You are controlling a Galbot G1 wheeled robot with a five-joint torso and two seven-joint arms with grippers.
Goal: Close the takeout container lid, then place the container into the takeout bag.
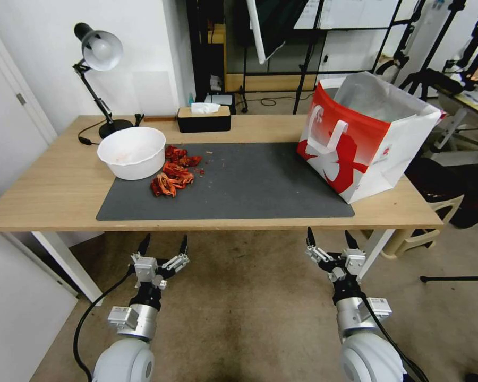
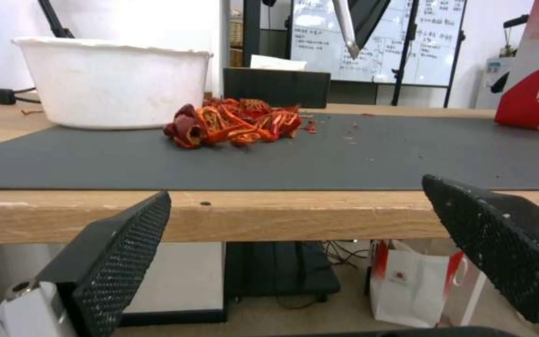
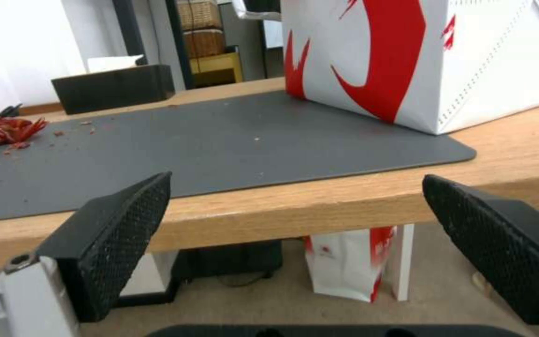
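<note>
The takeout container and its lid are out of view. The takeout bag (image 1: pixel 366 139), red and white with white handles, stands open-topped at the table's right end, partly on the grey mat (image 1: pixel 249 183). The bag's red print is at the edge of the left wrist view (image 2: pixel 531 93) and large in the right wrist view (image 3: pixel 419 61). Both arms hang below and in front of the table's front edge. My left gripper (image 1: pixel 164 241) (image 2: pixel 295 189) is open and holds nothing. My right gripper (image 1: pixel 329 236) (image 3: pixel 297 179) is open too, with nothing between its fingers.
A round white bowl (image 1: pixel 131 152) sits at the mat's left, with a pile of red shells (image 1: pixel 174 171) beside it. A black tissue box (image 1: pixel 204 118) and a desk lamp (image 1: pixel 98 50) stand at the back. A small red-and-white bag (image 3: pixel 351 262) stands under the table.
</note>
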